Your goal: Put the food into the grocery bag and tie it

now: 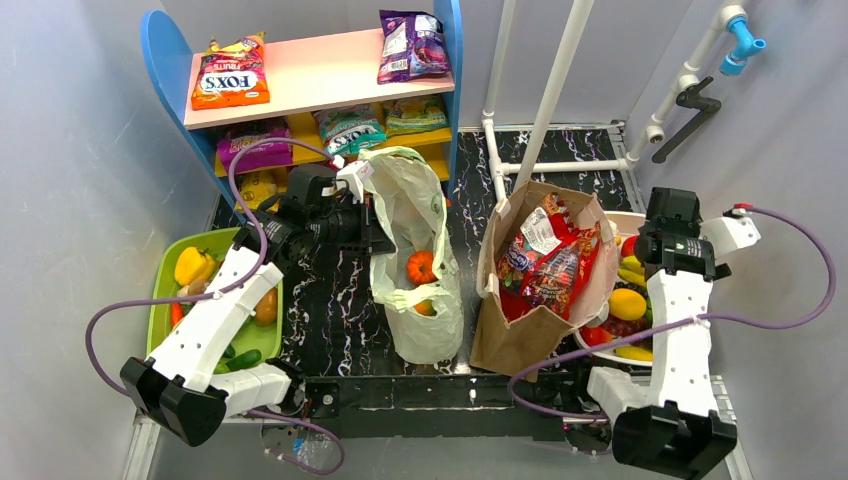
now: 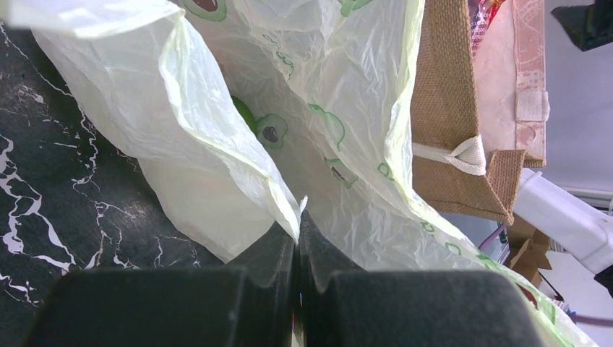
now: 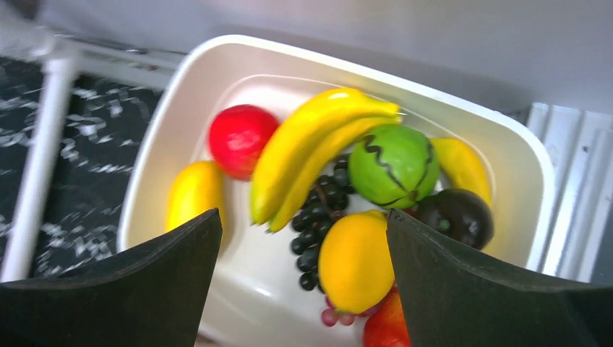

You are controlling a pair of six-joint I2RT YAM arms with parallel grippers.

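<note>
The pale-green grocery bag (image 1: 420,215) lies open in the middle of the dark mat, with an orange-red round piece (image 1: 421,267) and a second orange-yellow piece (image 1: 426,307) inside. My left gripper (image 1: 377,237) is shut on the bag's left rim; in the left wrist view its jaws (image 2: 298,228) pinch a fold of the thin plastic (image 2: 347,108). My right gripper (image 1: 640,250) is open and empty above a white tub (image 3: 217,65) of fruit. A yellow lemon (image 3: 354,260) lies between its fingers, with a green fruit (image 3: 392,165), bananas (image 3: 311,144) and a red apple (image 3: 241,137) beyond.
A stiff brown paper bag (image 1: 530,335) full of snack packets stands right of the grocery bag. A green tray (image 1: 165,295) of vegetables sits at the left under my left arm. A shelf (image 1: 320,80) with snack packs and a white pipe frame (image 1: 550,90) stand behind.
</note>
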